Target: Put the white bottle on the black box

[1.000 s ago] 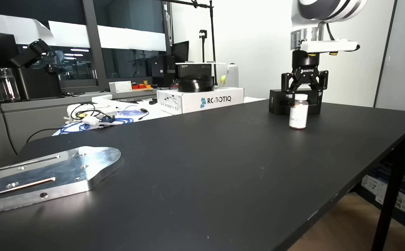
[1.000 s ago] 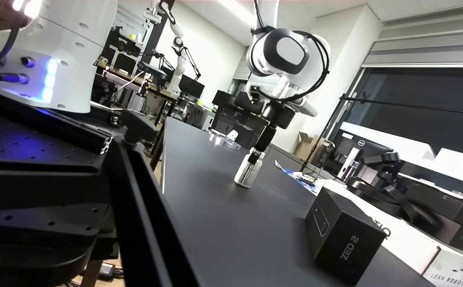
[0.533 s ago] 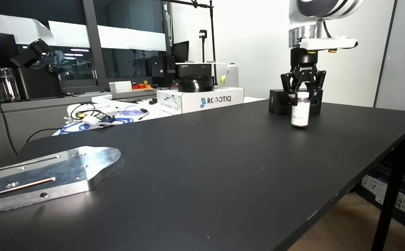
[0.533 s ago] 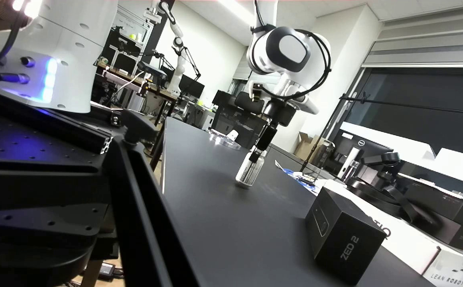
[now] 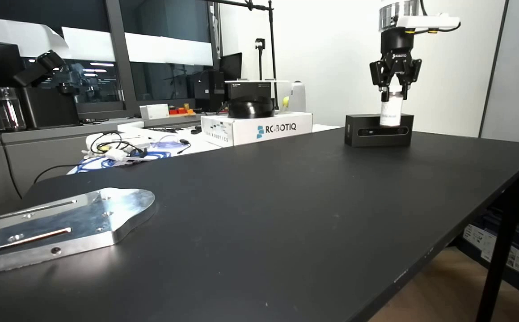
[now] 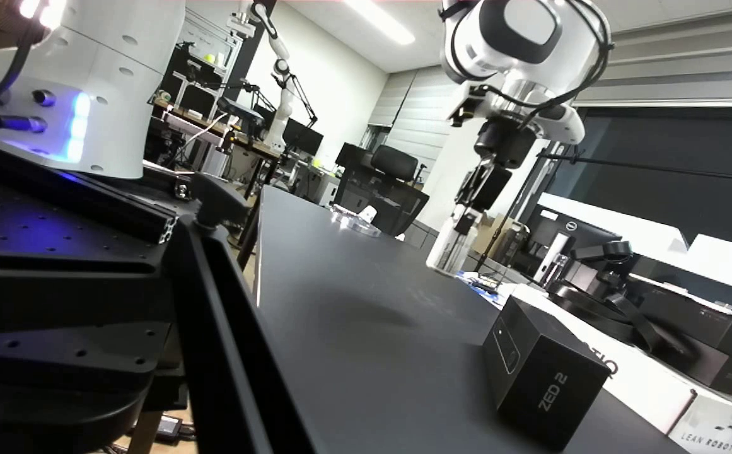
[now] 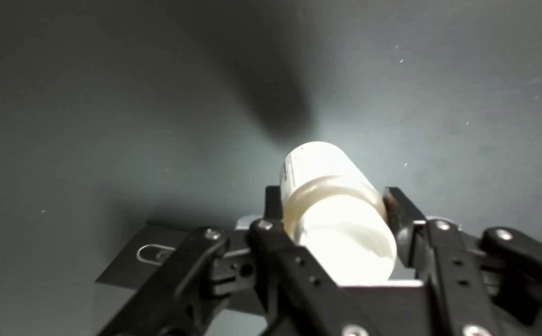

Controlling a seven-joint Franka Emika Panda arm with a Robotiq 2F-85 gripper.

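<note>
Bench [image 5: 259,223]: We see the black box [image 6: 545,378] resting on it, while the white bottle [image 5: 390,111] hangs above the surface, its base clear. Grasp and lift look done.

Robot arm [image 6: 517,38]: We judge it to be in the carry, roughly the middle of the job, its load aloft near the box but not over it.

Hand [image 5: 394,95]: Grasping the white bottle by its upper end, fingers [image 7: 404,219] pressed in from opposite sides, as we see from the wrist view.

Black box: Awaiting delivery. We see the bottle not yet on it in both exterior views; in an exterior view the bottle's lower part hides some of the box's front, a matter of one standing before the other, not contact, as far as we can tell.

White bottle: In the air, close to upright with a slight lean in an exterior view, and short of the box. We cannot tell whether its base stands higher than the box's top. Left to do, in our judgement: travel over the box, descent, a settled base, release and withdrawal.

Pale cap [image 7: 348,242]: Uppermost on the bottle, facing us in the wrist view. We expect it to stand free of the fingers only when the placing is over.
</note>
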